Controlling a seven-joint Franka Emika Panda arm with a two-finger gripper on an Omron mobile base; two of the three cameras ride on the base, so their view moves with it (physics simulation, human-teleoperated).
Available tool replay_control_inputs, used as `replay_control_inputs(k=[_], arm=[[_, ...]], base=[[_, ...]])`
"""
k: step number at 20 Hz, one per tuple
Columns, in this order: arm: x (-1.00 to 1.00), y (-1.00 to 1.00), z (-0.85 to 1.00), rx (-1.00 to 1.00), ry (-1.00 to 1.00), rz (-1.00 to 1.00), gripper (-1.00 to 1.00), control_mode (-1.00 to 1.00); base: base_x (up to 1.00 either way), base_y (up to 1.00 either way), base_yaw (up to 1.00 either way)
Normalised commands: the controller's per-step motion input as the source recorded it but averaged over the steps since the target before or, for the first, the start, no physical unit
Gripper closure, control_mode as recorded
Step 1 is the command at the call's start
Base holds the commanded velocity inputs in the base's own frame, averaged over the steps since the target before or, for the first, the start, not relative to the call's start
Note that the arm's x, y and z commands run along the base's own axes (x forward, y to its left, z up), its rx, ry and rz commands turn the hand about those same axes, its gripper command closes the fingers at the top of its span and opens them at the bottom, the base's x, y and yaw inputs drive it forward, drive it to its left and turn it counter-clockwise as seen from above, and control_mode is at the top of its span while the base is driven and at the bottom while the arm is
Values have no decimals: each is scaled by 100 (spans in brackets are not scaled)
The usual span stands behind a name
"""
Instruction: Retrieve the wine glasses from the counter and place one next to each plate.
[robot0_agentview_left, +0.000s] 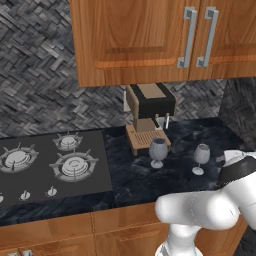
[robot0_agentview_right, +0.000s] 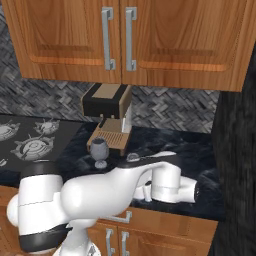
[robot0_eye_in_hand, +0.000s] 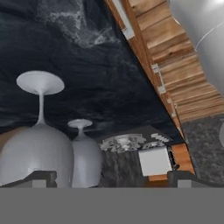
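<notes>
**Q:** As you scan from left to right, what sits on the counter (robot0_agentview_left: 150, 180)?

**A:** Take the coffee machine (robot0_agentview_left: 148, 116) against the back wall as the landmark. Left of it lies a stovetop (robot0_agentview_left: 52, 165) with three burners. Just in front of the machine's drip tray stands the nearer-to-machine wine glass (robot0_agentview_left: 158, 151), upright on its foot. To the right of the machine and further forward stands the second wine glass (robot0_agentview_left: 201, 158), also upright. Wooden cabinets (robot0_agentview_left: 150, 35) hang above the machine. No plates can be seen.

**Q:** Where is the hand, and how do the jaws stand?

**A:** The white arm reaches low over the counter, right of the machine. The jaws are spread wide and hold nothing. In the hand view, which is rolled over, the two dark fingertips (robot0_eye_in_hand: 41, 178) rise at the bottom.

**Q:** Which way does a glass lie from the jaws?

**A:** The second glass looms close in the hand view, off toward one fingertip rather than centred. Its stem runs vertically, so I judge the jaws must shift sideways to bracket it.
</notes>
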Motion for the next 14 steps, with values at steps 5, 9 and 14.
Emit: replay_control_inputs(k=[5, 9, 14], arm=[[28, 0, -22, 0, 1, -5, -100, -100], [15, 0, -24, 2, 3, -4, -100, -100], [22, 0, -18, 4, 0, -6, -100, -100]], base=[[0, 0, 0], [0, 0, 0], [0, 0, 0]])
